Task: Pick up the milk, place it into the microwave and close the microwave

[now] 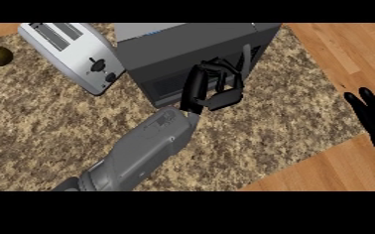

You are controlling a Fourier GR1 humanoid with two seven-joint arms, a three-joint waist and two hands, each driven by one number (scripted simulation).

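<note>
In the head view, the left hand (212, 87) sits against the front of the microwave (194, 47), its fingers curled near the door's edge; whether they hook the door or merely press it is not clear, and they grip no separate object that can be made out. The milk is nowhere to be seen: not on the counter (264, 124), not in the hand, and the microwave's inside is hidden from here, so it may well be in there already. By that reading the step in hand is shutting the door. To do it well, the hand should push on the door's free edge, away from the hinge, follow the swing round, and pull the fingers clear before the door meets the frame. The right hand (364, 110) rests open at the right edge, fingers up. A toaster (73, 54) stands just left of the microwave.
</note>
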